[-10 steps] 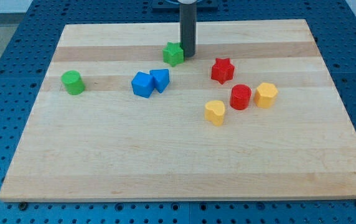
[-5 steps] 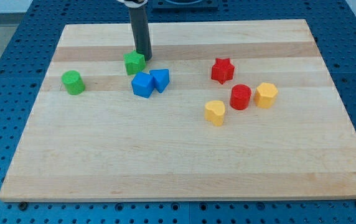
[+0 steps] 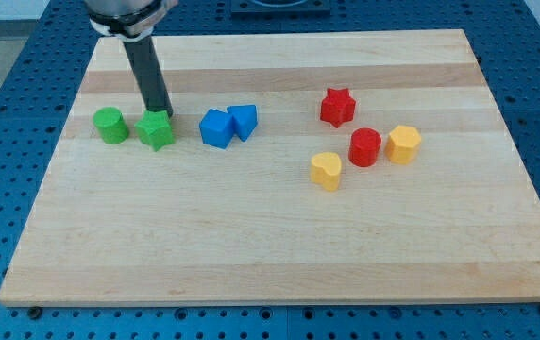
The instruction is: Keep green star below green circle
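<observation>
The green star (image 3: pixel 157 130) lies on the wooden board (image 3: pixel 279 236) at the view's left, just right of the green circle (image 3: pixel 111 126), at about the same height, with a small gap between them. My tip (image 3: pixel 160 112) stands right behind the star's upper edge, touching or nearly touching it. The dark rod rises from there toward the view's top left.
Two blue blocks (image 3: pixel 217 128) (image 3: pixel 244 121) sit touching just right of the star. Further right are a red star (image 3: pixel 337 107), a red circle (image 3: pixel 365 147), a yellow hexagon (image 3: pixel 403 144) and a yellow heart (image 3: pixel 326 171).
My tip has swept from the board's top middle to the left and down, pushing the green star with it until it lies beside the green circle. The other blocks have not moved.
</observation>
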